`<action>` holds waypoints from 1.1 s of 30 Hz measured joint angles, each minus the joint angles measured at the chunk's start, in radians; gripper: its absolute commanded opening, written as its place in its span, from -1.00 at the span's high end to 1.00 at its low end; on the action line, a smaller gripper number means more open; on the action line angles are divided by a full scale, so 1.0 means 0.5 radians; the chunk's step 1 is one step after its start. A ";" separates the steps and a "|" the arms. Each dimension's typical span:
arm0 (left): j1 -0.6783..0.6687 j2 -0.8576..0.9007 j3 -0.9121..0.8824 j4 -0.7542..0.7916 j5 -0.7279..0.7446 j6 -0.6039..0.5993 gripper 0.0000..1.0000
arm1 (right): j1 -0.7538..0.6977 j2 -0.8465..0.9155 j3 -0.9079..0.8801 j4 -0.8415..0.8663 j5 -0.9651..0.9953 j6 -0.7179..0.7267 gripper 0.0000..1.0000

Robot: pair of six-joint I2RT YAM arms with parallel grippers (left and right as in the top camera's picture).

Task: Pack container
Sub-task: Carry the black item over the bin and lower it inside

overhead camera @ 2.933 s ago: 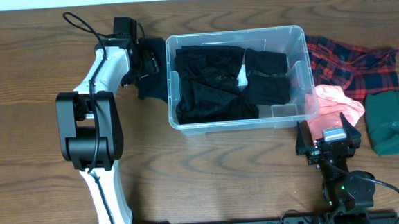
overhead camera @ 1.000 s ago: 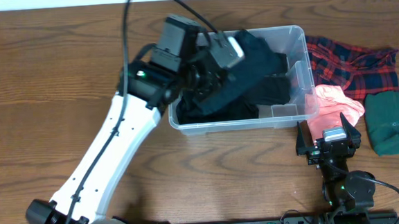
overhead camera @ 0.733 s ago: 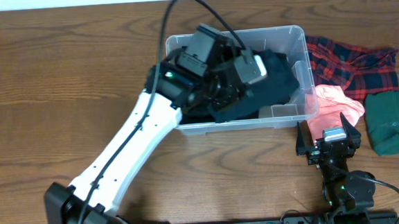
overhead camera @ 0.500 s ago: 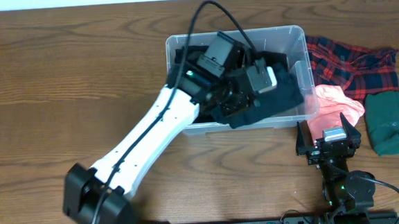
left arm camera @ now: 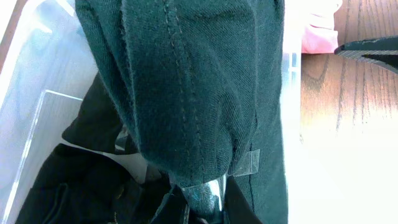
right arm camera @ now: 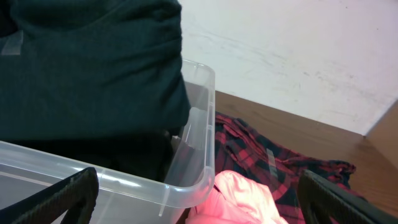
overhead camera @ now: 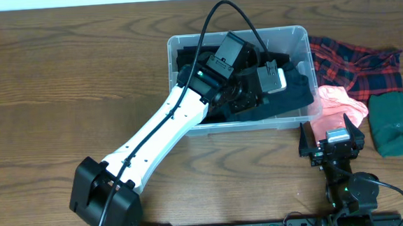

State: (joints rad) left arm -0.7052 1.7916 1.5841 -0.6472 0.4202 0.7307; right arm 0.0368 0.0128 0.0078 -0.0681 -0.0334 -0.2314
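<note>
Big picture first: the left arm (overhead camera: 157, 137) reaches long across the table, and right under its wrist sits the container (overhead camera: 287, 30), dark clothes piled inside. The left gripper (left arm camera: 204, 198) is pinched tight on a dark garment (left arm camera: 186, 81), which hangs in a thick fold ahead of the fingertips and fills most of the wrist view. Directly below the gripper is the container's right-hand end (the fabric's outer edge looks very close to that end's rim, perhaps over it, and from above I can't call it).

So this reads as the drop. To do it well, I'd say bring the gripper down until the fold rests on the pile beneath it. Keep the fold inboard of the rim and only then let the jaws part. After that, lift straight up so the fingers don't drag cloth back out. The likely spoiler is a flap left draped over the wall.

Now the surroundings: a brown wood-grain table (overhead camera: 46, 101), with a white wall (right arm camera: 280, 50) beyond the container. Past the gripper's far side lie a plaid shirt (overhead camera: 356, 65), a green cloth (overhead camera: 397, 122) and a pink cloth (overhead camera: 338, 104) just beside the container. The right gripper (overhead camera: 329, 141) sits low with its jaws spread wide, holding nothing, the pink cloth just ahead of its fingertips.
</note>
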 measured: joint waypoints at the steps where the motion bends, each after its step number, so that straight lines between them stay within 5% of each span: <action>1: 0.000 0.001 0.000 0.001 0.000 0.000 0.88 | 0.000 0.000 0.000 0.000 0.001 -0.001 -0.99; 33: -0.088 0.355 0.000 0.077 -0.001 0.006 0.86 | 0.000 0.000 0.000 0.000 0.001 0.000 -0.98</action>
State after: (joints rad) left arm -0.7490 1.9690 1.5841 -0.6086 0.4198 0.7338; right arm 0.0368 0.0128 0.0078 -0.0681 -0.0330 -0.2314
